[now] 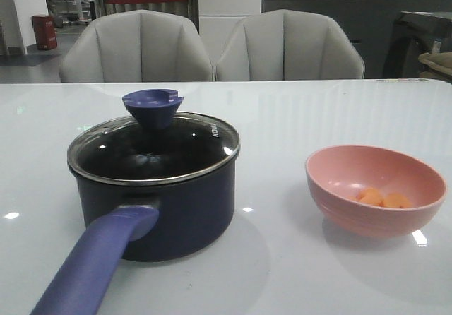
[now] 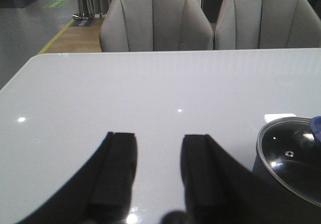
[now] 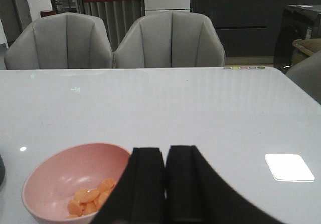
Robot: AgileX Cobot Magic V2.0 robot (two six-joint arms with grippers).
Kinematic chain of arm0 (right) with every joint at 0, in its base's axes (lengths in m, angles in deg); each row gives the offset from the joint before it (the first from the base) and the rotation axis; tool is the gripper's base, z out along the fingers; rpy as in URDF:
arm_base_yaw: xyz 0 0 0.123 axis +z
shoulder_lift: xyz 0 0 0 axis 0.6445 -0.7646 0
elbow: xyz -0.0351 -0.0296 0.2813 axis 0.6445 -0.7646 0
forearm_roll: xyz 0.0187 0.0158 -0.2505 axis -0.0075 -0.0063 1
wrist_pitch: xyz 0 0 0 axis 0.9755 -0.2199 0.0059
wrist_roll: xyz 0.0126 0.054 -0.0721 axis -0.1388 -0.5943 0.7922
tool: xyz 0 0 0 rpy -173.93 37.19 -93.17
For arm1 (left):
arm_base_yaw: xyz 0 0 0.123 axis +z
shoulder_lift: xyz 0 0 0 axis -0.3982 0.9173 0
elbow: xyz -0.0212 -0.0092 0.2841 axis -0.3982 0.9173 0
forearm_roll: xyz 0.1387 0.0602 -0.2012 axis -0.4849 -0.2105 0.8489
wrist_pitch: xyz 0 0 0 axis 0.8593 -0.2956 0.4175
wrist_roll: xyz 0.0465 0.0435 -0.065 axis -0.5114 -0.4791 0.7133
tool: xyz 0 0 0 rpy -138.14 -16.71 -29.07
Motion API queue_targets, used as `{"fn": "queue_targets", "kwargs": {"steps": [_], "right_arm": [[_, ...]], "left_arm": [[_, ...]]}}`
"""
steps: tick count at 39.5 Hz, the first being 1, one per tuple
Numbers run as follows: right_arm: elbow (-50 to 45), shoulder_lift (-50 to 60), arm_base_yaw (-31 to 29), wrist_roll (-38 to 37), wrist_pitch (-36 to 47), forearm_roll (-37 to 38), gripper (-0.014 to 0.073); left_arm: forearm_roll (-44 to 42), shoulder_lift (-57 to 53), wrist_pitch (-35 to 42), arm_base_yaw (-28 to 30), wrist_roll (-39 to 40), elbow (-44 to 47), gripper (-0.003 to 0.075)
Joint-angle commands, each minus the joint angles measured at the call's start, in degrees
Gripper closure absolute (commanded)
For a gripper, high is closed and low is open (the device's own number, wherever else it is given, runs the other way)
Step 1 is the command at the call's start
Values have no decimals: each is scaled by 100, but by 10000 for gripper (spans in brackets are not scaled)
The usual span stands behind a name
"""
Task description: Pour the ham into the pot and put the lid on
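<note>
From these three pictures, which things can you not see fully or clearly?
- Pot contents: front view, the dark lid hides them.
- Pot handle end: front view, cut off by the bottom edge.
- Ham: right wrist view, partly behind the right gripper.
- Lid lettering: front view, too small to read.

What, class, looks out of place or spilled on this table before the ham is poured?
Nothing is spilled. The orange ham slices sit inside the pink round bowl. One oddity: the clear glass lid already covers the dark navy pot, blocking any pour.
</note>
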Motion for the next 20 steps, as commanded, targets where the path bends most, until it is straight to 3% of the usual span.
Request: {"fn": "queue_targets", "kwargs": {"steps": [1, 13, 20], "right_arm": [[-58, 110, -41, 22, 406, 49, 445], [-58, 110, -41, 22, 406, 49, 445], [-58, 110, -41, 22, 406, 49, 445]], "left_arm": [[50, 113, 471, 6, 45, -193, 245], [477, 174, 261, 6, 45, -234, 223], [276, 875, -434, -37, 45, -742, 60]]}}
